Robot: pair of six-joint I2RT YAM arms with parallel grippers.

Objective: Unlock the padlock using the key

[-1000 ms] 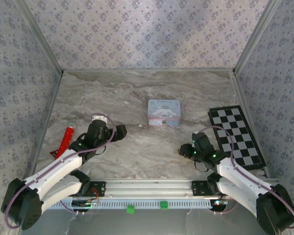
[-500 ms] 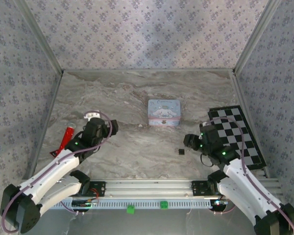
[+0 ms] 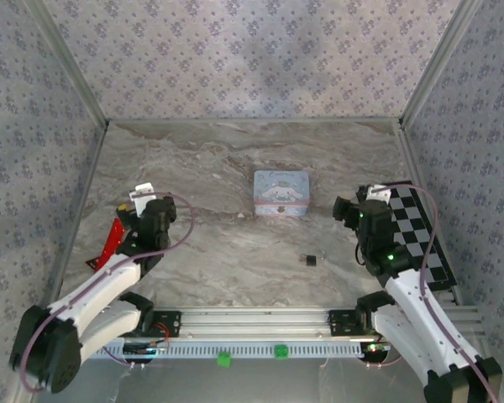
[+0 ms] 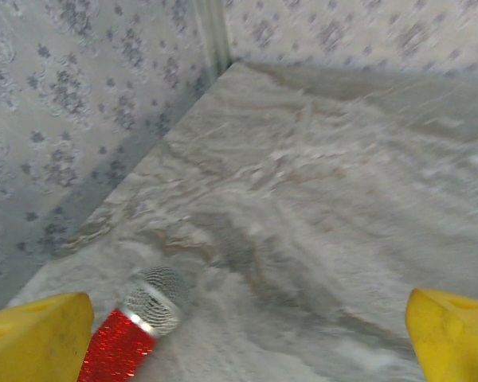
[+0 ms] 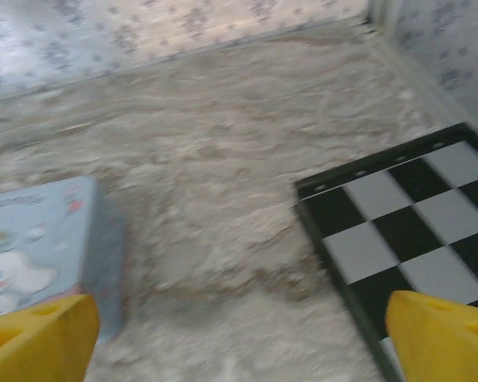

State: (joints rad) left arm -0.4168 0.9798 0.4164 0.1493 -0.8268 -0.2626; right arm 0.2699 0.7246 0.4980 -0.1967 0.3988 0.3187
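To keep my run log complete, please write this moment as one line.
padlock: loose on table | left gripper: open, empty, near microphone | right gripper: open, empty, between tin and chessboard

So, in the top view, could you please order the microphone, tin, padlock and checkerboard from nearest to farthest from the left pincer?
Nearest the left pincer first:
1. Red glittery microphone, beside it, left edge.
2. Pale blue cartoon tin box, centre.
3. Tiny black padlock, centre-right, nearer the bases.
4. Black-and-white checkerboard, far right.

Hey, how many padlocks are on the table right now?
1. The padlock lies on the table, on the near side of the tin box, toward the right arm. None seems hidden.
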